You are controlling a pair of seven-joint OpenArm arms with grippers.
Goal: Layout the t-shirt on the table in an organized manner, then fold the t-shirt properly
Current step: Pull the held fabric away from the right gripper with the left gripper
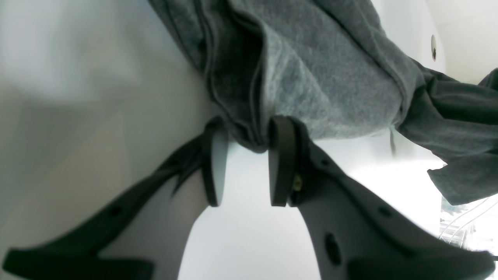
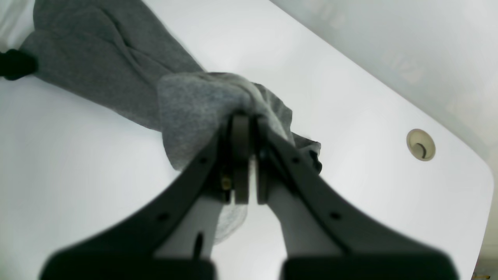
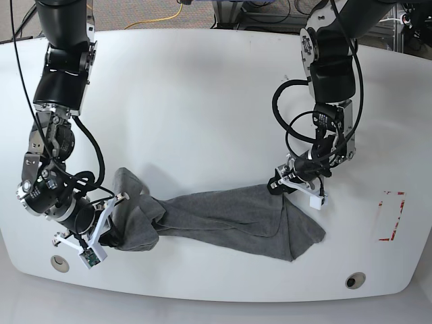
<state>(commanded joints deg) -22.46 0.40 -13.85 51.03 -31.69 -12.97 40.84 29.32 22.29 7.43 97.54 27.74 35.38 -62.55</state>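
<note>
- The right gripper [image 2: 245, 116] is sitting nearest the front edge of the worktop [image 3: 202, 88], its jaws pressed together on a bunched lump of the t-shirt [image 3: 223, 219]; the right wrist view is showing cloth squeezed between the pads and spilling out on both sides.
- The t-shirt is lying as a long, twisted rope of grey cloth across the front half of the worktop, running from that gripper toward the other arm, with a loose flap spreading out at its far end.
- A round grommet hole [image 3: 60, 264] is showing just beside the right gripper, and another [image 3: 355, 279] near the flap.
- The left gripper [image 1: 247, 134] is standing at the other end of the cloth with its jaws parted; a folded edge is sitting between the pads, but neither pad is visibly pinching it.
- A red tape rectangle [image 3: 391, 216] is lying well apart from the cloth.
- Judging by this, the task is barely under way: the shirt is neither spread flat nor squared, and all the folding is left.
</note>
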